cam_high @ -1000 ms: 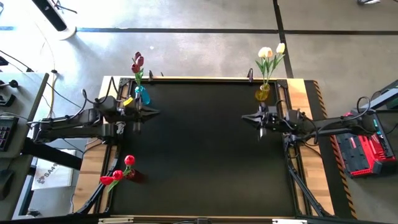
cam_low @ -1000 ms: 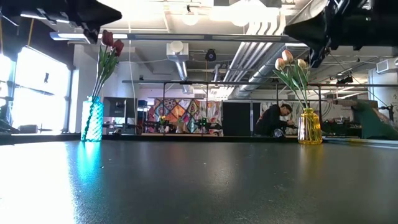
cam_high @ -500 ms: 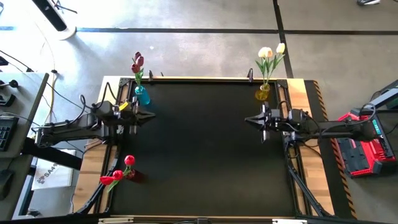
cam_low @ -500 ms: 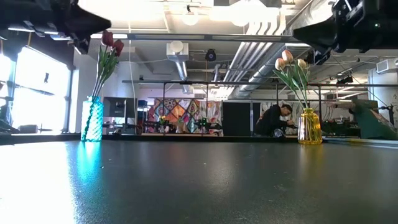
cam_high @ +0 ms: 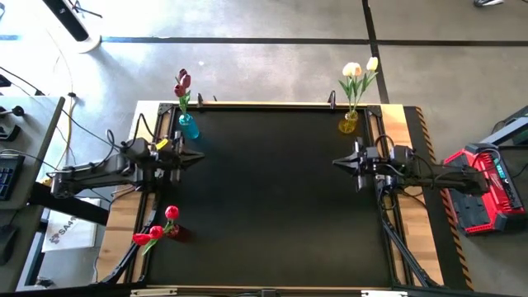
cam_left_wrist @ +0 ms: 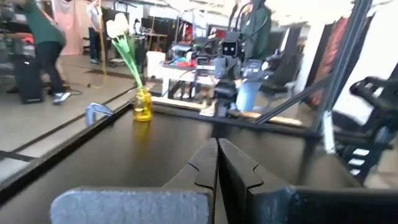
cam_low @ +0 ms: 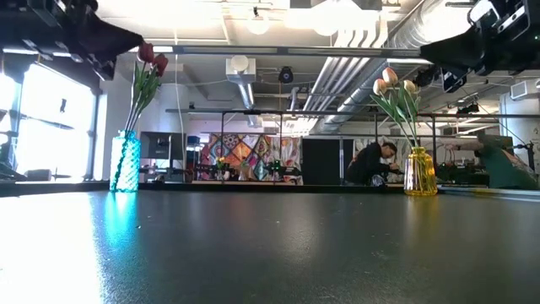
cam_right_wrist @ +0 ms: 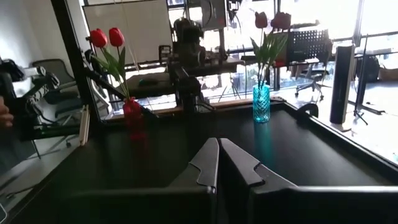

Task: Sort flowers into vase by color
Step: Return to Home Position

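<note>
Left gripper (cam_high: 196, 156) fingers (cam_left_wrist: 202, 168) pinched together, empty, left tabletop (cam_high: 272, 198) edge | right gripper (cam_high: 338, 163) likewise, right edge | red flowers (cam_high: 156, 232) upright in near-left vase (cam_high: 178, 234), closer to left fingers | homing, I'd judge

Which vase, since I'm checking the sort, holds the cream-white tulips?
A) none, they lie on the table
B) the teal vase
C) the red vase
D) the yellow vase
D: the cream-white tulips stand upright in the yellow vase on the right arm's side of the table, clear in both the high and low views.
</note>
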`<act>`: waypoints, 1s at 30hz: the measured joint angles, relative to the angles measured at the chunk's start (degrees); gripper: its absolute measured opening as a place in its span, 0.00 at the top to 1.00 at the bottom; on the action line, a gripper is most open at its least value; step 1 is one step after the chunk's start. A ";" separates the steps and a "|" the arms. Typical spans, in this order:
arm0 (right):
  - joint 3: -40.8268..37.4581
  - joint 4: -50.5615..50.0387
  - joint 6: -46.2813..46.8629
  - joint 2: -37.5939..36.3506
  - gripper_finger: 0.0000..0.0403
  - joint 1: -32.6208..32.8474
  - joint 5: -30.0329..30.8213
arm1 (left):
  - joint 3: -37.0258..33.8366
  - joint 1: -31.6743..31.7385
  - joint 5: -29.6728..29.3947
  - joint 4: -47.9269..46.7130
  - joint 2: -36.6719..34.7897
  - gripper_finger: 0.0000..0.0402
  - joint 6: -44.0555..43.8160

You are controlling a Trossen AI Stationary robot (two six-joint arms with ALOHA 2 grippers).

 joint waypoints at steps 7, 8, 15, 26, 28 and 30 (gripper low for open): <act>0.00 0.00 1.27 -1.28 1.00 0.00 -2.15 | -6.79 -0.04 0.11 9.38 0.05 1.00 -7.63; 0.00 -0.03 1.93 -1.32 1.00 0.00 -2.89 | -6.80 -0.04 -0.30 9.87 0.04 1.00 -8.02; 0.00 -0.49 4.86 -1.35 1.00 0.02 -6.79 | -6.77 -3.29 0.09 9.68 -0.01 1.00 -9.12; 0.00 -0.51 5.06 -1.50 1.00 0.02 -9.38 | -6.77 -14.95 -10.56 5.24 0.03 1.00 -2.08; 0.30 -0.55 4.71 -2.33 1.00 0.02 -9.40 | -6.77 -14.68 -9.21 4.75 -0.12 1.00 -3.06; 0.61 -0.45 4.45 -3.85 1.00 0.02 -9.38 | -6.77 -14.13 -5.47 4.74 -0.16 1.00 -4.08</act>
